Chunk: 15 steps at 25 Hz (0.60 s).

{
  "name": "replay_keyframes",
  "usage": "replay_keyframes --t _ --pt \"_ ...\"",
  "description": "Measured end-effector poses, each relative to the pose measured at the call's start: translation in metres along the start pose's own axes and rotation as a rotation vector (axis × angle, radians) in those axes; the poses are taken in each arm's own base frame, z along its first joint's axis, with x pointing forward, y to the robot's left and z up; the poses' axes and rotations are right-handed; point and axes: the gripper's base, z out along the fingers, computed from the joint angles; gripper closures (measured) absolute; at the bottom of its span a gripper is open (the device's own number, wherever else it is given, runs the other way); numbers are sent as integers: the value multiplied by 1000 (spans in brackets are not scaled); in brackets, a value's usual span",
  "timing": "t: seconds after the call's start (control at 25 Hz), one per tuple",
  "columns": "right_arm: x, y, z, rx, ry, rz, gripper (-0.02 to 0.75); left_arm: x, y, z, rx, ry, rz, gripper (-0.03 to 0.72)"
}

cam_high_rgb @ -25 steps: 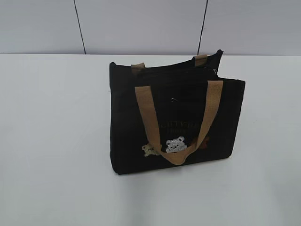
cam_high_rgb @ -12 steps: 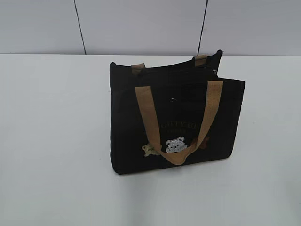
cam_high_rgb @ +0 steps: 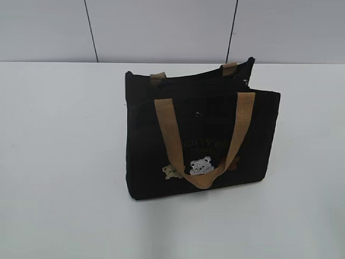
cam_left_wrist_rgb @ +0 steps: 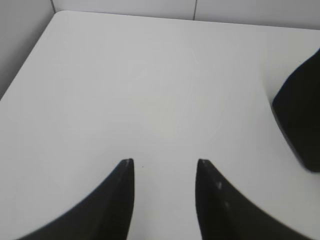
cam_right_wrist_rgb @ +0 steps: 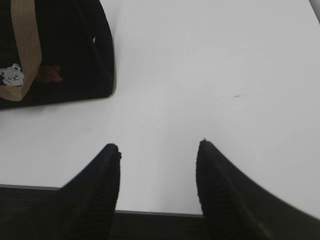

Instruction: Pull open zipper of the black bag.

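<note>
Both claws, left claw point(cam_left_wrist_rgb: 164, 167) and right claw point(cam_right_wrist_rgb: 159, 150), hung spread and empty over the white tabletop point(cam_high_rgb: 59, 162); the black fabric tote bag point(cam_high_rgb: 199, 140) stood mid-tabletop toward the far edge, its thin black zipper point(cam_high_rgb: 202, 81) untouched.

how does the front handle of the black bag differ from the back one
The front handle hangs down over the black bag's face as a full loop, reaching the bear patches. The back handle shows only as two short stubs at the top edge, the rest hidden. Both are tan webbing.
</note>
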Motion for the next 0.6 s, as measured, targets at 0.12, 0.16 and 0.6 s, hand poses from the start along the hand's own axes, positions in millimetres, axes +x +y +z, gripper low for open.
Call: replay_keyframes --t 0.12,0.16,0.6 --pt "0 0 0 0 0 1 360 0 0 0 -7 0 -3 379" --pt "0 0 0 0 0 1 360 0 0 0 -7 0 -3 379" --pt "0 0 0 0 -1 0 360 0 0 0 -6 0 -3 398"
